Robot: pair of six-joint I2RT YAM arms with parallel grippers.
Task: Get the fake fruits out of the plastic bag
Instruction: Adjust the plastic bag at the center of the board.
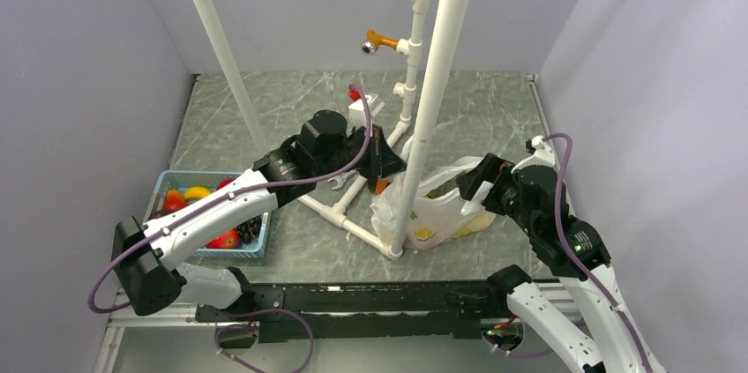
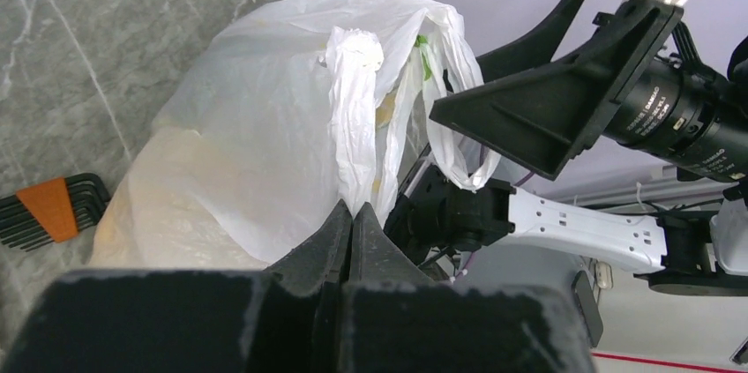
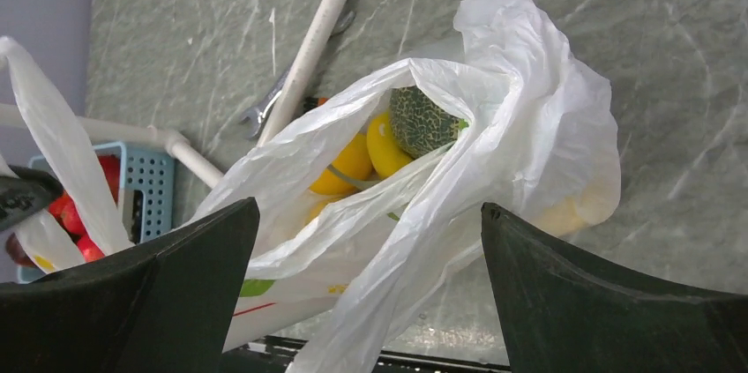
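The plastic bag (image 1: 434, 212) slumps on the marble tabletop next to the upright white pipe. My left gripper (image 1: 381, 167) is at the bag's left side, and in the left wrist view its jaws (image 2: 353, 212) are shut on a twisted strip of the bag's handle (image 2: 353, 117). My right gripper (image 3: 369, 207) is open wide at the bag's right side, with the bag's mouth and a loose fold lying between its fingers. Inside the bag (image 3: 529, 126) I see fake fruits: a green netted melon (image 3: 422, 122) and yellow pieces (image 3: 353, 166).
A light-blue basket (image 1: 173, 181) at the left holds red, yellow and dark fruits. A white pipe frame (image 1: 422, 117) with blue and orange taps stands mid-table. A wrench (image 1: 340, 182) and an orange-holdered hex key set (image 2: 53, 208) lie near the bag.
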